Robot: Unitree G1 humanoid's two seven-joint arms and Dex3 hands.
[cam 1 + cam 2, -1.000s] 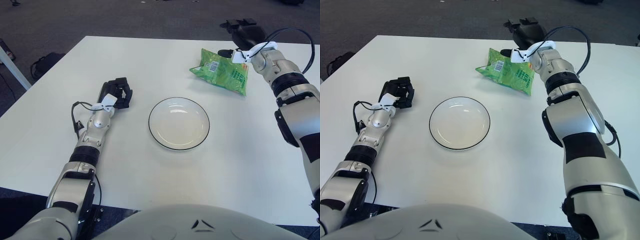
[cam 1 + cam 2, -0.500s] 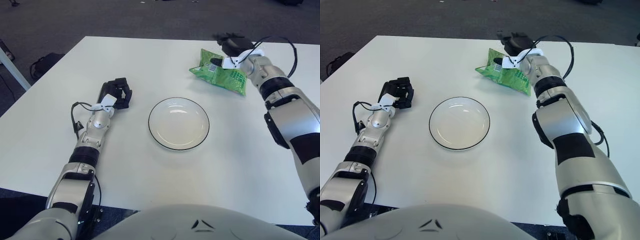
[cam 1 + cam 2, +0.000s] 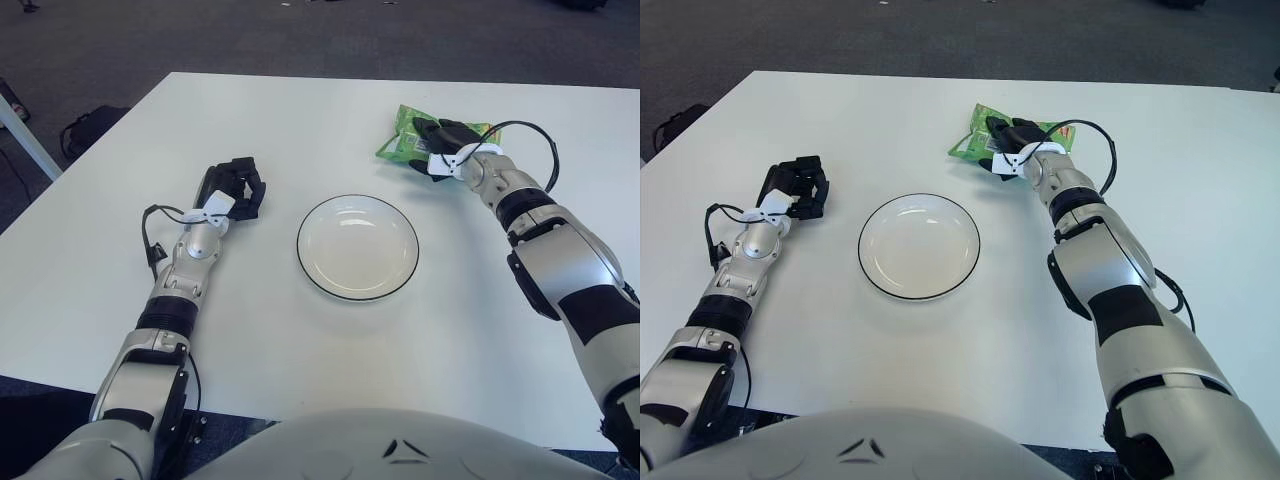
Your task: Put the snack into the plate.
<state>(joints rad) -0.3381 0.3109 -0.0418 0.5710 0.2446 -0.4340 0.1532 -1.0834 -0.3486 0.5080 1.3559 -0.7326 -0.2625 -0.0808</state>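
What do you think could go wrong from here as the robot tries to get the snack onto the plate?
The right hand lies on top of the green snack bag; a soft bag may slip from the fingers. It lies beyond the plate, so dragging it could nudge the plate. The left hand rests idle, left of the plate.

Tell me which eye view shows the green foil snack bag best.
Neither is clearly better. In the left eye view the green foil snack bag shows beside the right hand lying on it; the right eye view shows the same, with the bag nearer the picture's centre.
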